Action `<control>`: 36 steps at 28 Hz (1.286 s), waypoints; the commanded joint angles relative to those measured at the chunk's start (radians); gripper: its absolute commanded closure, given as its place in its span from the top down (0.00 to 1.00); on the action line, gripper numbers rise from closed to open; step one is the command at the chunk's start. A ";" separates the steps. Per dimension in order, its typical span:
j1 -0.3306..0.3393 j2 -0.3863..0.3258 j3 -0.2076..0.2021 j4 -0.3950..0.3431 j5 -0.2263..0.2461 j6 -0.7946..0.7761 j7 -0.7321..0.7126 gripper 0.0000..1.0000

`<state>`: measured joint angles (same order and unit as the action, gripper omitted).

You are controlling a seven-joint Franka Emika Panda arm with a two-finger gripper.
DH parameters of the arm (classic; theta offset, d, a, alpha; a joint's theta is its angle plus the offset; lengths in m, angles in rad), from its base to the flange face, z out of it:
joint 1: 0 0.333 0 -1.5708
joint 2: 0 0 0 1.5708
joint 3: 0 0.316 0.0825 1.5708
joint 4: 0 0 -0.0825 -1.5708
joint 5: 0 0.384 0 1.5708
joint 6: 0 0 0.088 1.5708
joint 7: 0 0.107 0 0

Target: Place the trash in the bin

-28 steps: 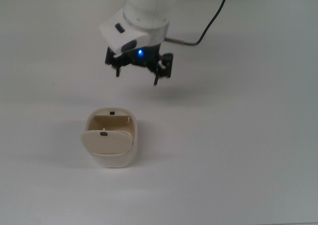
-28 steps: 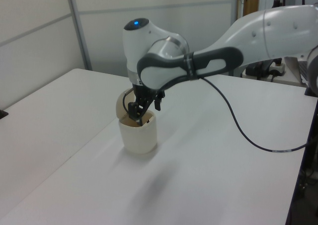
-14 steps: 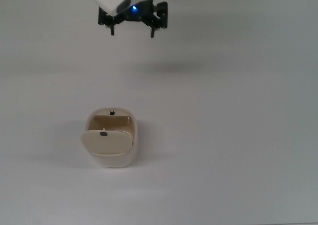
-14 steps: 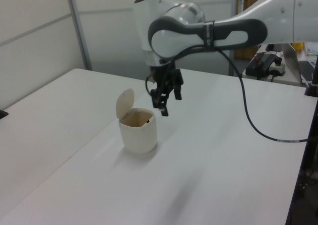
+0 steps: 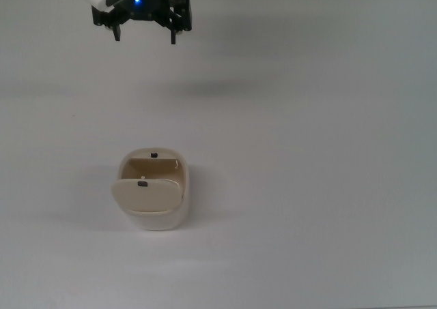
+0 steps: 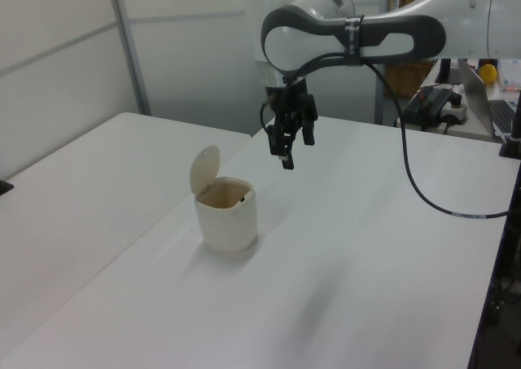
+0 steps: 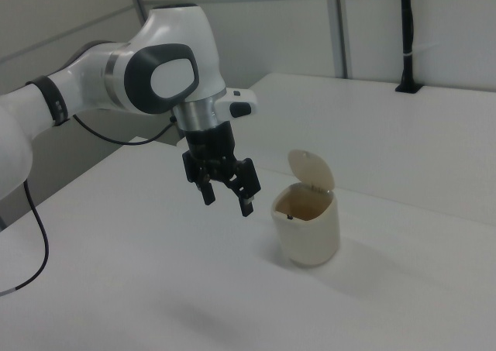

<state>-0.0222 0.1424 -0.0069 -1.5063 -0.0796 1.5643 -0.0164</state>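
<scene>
No readable text, labels, brands or numbers anywhere.

Bin (image 5: 153,198) carries only small dark marks on its rim, not characters; robot arm (image 7: 147,76) shell is plain white and grey with no legible logo; white table (image 5: 307,172) bare of print; objects at the upper right of the left view are too small to read.
</scene>
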 commanded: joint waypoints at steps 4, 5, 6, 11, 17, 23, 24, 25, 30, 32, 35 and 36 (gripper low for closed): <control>-0.004 -0.030 -0.005 -0.011 0.030 -0.020 -0.036 1.00; -0.004 -0.030 -0.005 -0.009 0.029 -0.018 -0.036 1.00; -0.004 -0.030 -0.005 -0.009 0.029 -0.018 -0.036 1.00; -0.005 -0.030 -0.005 -0.008 0.030 -0.017 -0.036 1.00; -0.007 -0.032 -0.007 -0.008 0.030 -0.017 -0.036 1.00; -0.013 -0.033 -0.007 -0.008 0.032 -0.017 -0.036 1.00; -0.013 -0.036 -0.007 -0.008 0.032 -0.017 -0.036 1.00; -0.013 -0.037 -0.007 -0.008 0.032 -0.017 -0.036 1.00; -0.013 -0.037 -0.010 -0.008 0.034 -0.015 -0.036 1.00; -0.013 -0.037 -0.012 -0.008 0.035 -0.015 -0.036 1.00; -0.013 -0.037 -0.016 -0.008 0.050 -0.013 -0.037 1.00; -0.013 -0.038 -0.019 -0.008 0.050 -0.013 -0.037 1.00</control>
<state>-0.0345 0.1236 -0.0084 -1.5063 -0.0709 1.5643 -0.0296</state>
